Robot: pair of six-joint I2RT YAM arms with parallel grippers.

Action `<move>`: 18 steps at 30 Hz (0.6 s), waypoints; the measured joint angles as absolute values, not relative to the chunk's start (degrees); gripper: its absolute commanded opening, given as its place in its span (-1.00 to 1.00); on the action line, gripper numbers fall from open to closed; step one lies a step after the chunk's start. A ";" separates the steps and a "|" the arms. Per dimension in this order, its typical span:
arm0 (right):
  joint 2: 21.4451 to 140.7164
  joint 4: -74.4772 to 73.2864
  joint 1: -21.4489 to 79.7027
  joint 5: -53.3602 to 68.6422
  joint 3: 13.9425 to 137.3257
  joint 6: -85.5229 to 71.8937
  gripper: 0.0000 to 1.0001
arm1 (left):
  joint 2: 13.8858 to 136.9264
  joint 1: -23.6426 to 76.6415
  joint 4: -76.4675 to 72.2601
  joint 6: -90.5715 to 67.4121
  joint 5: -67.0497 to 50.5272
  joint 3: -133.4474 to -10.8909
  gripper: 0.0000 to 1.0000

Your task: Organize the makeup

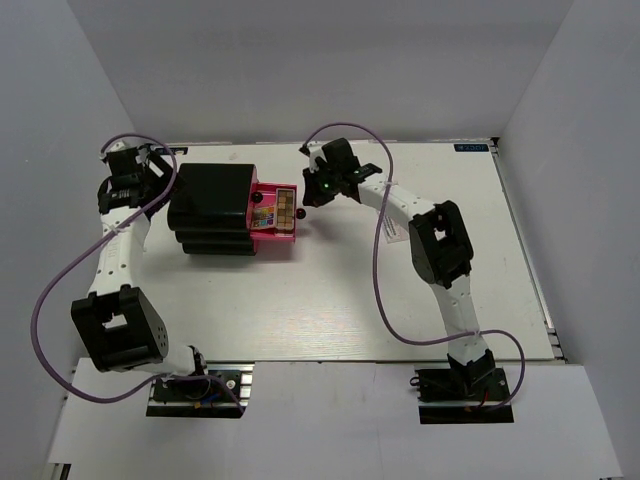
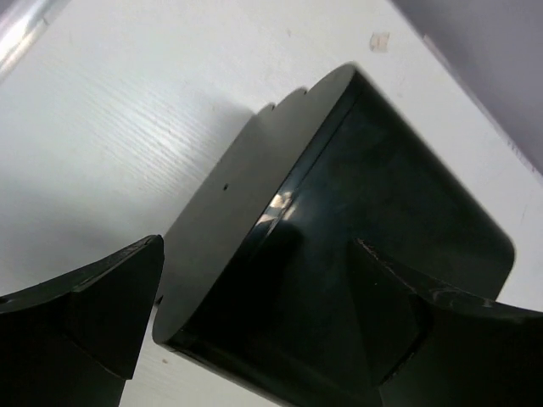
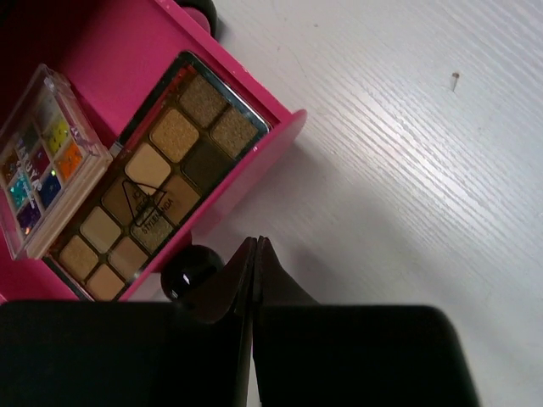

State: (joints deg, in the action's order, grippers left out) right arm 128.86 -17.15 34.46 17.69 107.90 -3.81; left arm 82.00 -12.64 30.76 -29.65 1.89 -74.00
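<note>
Two items, the square palette (image 3: 42, 161) and the brown palette (image 3: 157, 186), lie in the pink drawer (image 3: 282, 136). Probably light, rigid, slick: grip across the edges. Right end effector (image 3: 254, 248): closed, empty. Left end effector (image 2: 254, 250): wide open, empty.

Left gripper (image 2: 256, 246) is spread wide, one jaw at the bottom left and the other at the bottom right. A glossy black box (image 2: 382, 195) lies on the white table (image 2: 127, 110) between them, flat matte end face turned toward the left jaw. There's a tiny pale square mark (image 2: 379, 40) near the table's far edge.
</note>
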 measured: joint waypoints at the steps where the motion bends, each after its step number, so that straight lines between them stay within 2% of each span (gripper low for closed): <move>1: 129.32 -17.08 34.57 17.76 108.38 -3.75 -1.00 | 82.26 -13.21 30.70 -29.85 0.30 -73.12 0.96; 9: 133.75 -16.27 34.92 22.41 113.51 -3.64 -1.00 | 84.97 -15.33 28.64 -30.50 -11.55 -71.20 0.96; 18: 136.53 -15.25 36.34 29.30 117.25 -3.86 -1.00 | 86.61 -16.51 26.96 -30.30 -17.10 -71.18 0.96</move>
